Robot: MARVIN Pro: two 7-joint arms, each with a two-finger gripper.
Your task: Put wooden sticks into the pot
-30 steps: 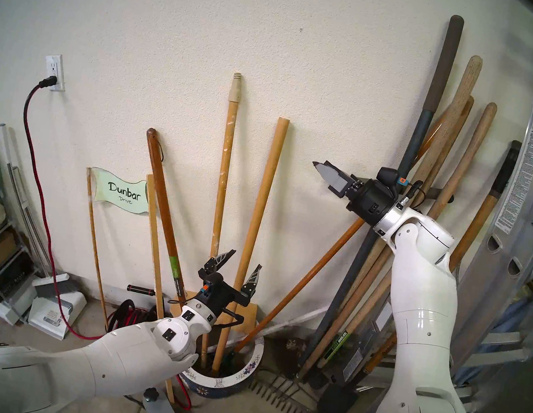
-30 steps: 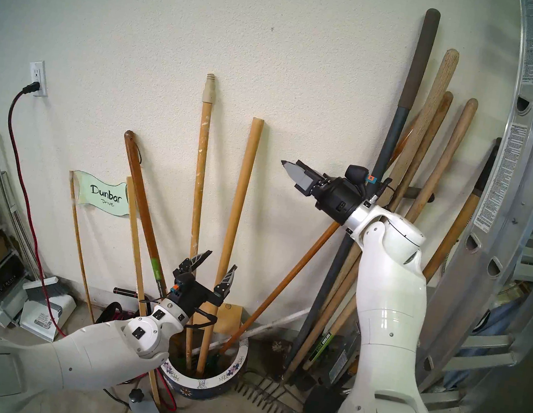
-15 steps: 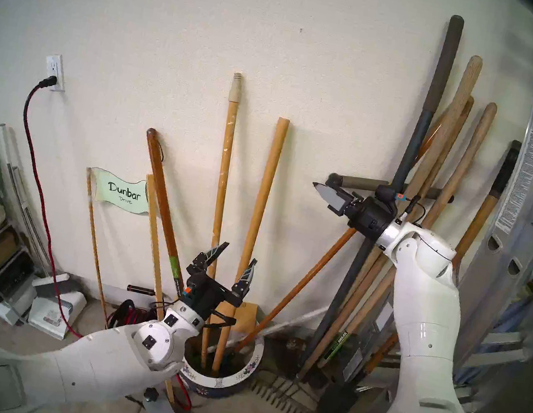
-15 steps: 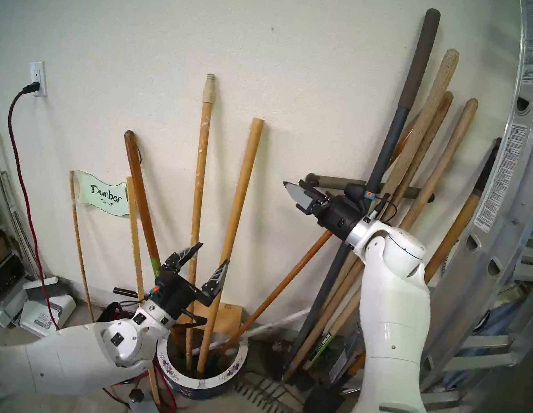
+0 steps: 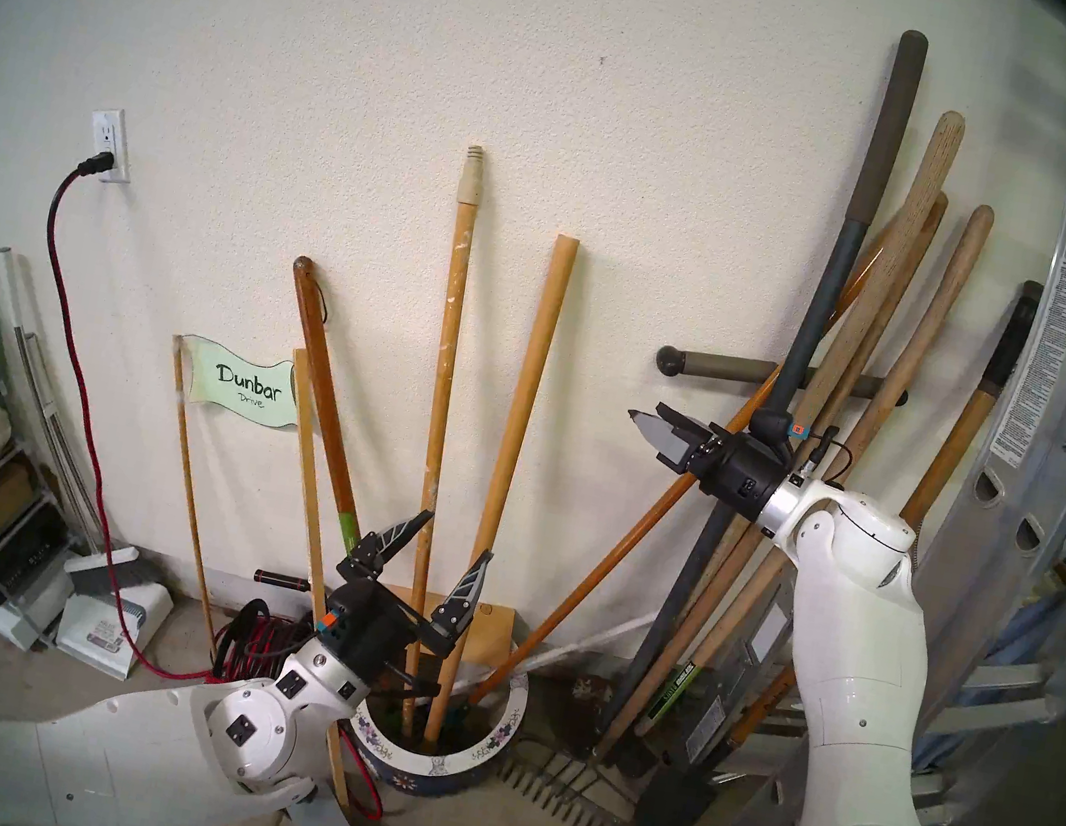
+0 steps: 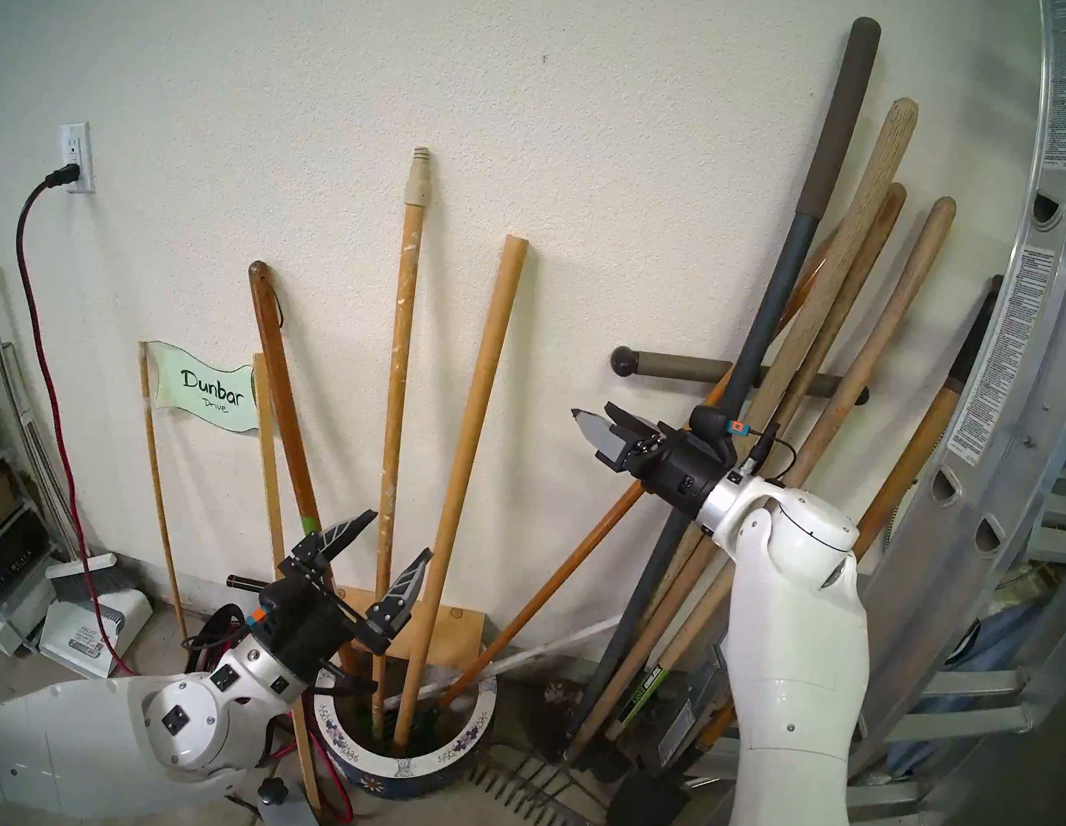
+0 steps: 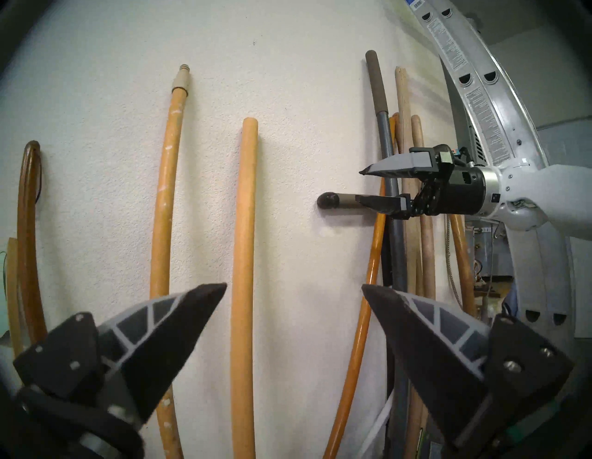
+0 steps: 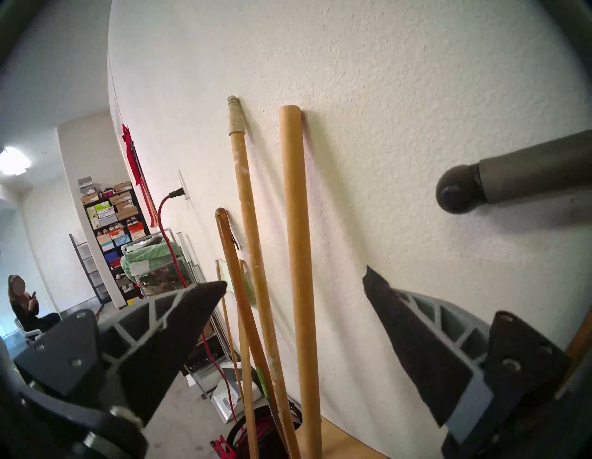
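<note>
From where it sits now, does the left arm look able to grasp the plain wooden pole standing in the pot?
Probably yes. The left gripper is open, and in its wrist view the plain pole stands between the fingers with nothing in front of it.

both end effectors, l & r, open, empty.

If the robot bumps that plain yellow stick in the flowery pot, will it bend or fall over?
The plain stick looks like solid round wood, so it probably stays stiff. It only leans on the wall, foot loose in the pot, so a nudge might slide its top sideways. Being round, it would likely roll if it dropped.
</note>
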